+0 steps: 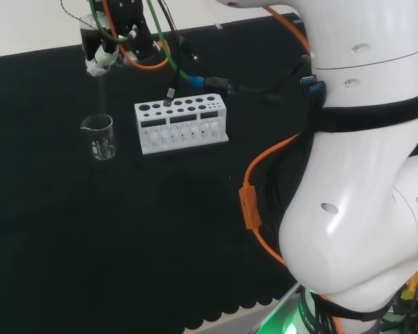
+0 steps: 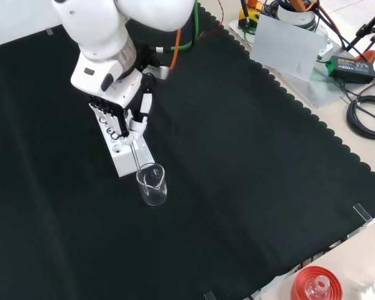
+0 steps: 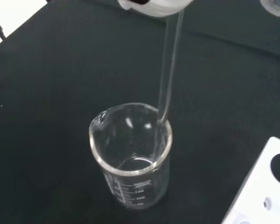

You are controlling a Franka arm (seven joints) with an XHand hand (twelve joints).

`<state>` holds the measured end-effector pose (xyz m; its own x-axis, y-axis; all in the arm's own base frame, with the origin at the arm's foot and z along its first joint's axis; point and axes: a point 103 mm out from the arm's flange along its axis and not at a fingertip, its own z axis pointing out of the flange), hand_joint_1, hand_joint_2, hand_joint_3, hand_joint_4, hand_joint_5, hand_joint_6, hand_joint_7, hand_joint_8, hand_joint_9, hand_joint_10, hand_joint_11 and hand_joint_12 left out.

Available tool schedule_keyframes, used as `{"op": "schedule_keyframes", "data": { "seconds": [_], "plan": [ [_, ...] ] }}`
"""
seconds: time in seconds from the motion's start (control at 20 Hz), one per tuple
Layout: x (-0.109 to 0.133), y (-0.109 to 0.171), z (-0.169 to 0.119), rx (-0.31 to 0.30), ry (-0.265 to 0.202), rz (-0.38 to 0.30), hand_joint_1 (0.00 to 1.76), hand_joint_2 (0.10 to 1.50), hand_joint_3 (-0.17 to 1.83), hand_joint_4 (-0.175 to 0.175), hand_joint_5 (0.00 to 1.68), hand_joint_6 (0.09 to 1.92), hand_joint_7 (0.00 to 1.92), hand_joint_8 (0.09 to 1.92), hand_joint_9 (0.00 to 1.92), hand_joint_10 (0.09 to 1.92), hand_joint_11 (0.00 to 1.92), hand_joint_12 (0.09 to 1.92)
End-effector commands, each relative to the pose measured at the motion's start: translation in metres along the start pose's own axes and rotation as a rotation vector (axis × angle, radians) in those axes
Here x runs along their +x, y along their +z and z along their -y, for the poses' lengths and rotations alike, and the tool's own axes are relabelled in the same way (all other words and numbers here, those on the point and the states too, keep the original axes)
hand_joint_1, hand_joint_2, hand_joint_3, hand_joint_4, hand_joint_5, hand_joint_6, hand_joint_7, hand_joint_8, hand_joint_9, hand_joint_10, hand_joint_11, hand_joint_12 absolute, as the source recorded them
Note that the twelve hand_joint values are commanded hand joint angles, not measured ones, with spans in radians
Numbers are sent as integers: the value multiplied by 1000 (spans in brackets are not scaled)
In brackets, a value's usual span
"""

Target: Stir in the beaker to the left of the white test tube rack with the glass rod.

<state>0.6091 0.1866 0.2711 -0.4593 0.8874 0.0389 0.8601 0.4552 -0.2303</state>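
Black cloth (image 1: 125,243) covers the bench, its scalloped edge toward the near side in the head view.

Item 1: beaker (image 1: 99,136), one, clear glass, upright on the cloth, spout at the rim. In the head view it stands just left of the white test tube rack, apart from it; in the front view it stands just nearer than the rack's near end. Contents: the wrist view shows the lower end of the rod inside, against the inner wall near the rim; whether any liquid is in it cannot be told.

Item 2: glass rod (image 1: 101,94), one, clear, near upright, running from the hand down into the beaker's mouth.

Item 3: hand (image 1: 111,42), black and white, above the beaker in the head view, fingers curled round the rod's upper end.

Item 4: white test tube rack (image 1: 181,125), one, with two rows of round holes on top; no tube seen in the holes in the head view. In the front view the hand partly covers its far end.

Surroundings: orange and green cables (image 1: 188,66) trail from the hand past the rack's far side. Large white arm links (image 1: 355,174) stand at the head view's right. A red ribbed ring (image 2: 315,284) lies off the cloth at the front view's lower right, well apart from the beaker.
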Motion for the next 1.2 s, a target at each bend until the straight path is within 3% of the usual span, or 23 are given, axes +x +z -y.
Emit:
{"op": "schedule_keyframes", "data": {
  "seconds": [0.05, 0.3, 0.85, 1.2],
  "plan": [
    [-21, -7, 25, -4, 42, -7, 1332, 1031, -175, -175, 1411, 87, 1552, 236, 1775, 273, 1574, 707],
    [-13, -7, 32, -3, 36, -11, 1332, 1032, -175, -175, 1411, 87, 1551, 237, 1775, 273, 1574, 707],
    [45, -6, 27, 33, -17, 40, 1332, 1031, -175, -175, 1411, 87, 1551, 238, 1775, 272, 1574, 708],
    [47, -2, 13, 26, -35, 28, 1332, 1032, -175, -175, 1412, 87, 1551, 239, 1775, 272, 1574, 708]
  ]
}}
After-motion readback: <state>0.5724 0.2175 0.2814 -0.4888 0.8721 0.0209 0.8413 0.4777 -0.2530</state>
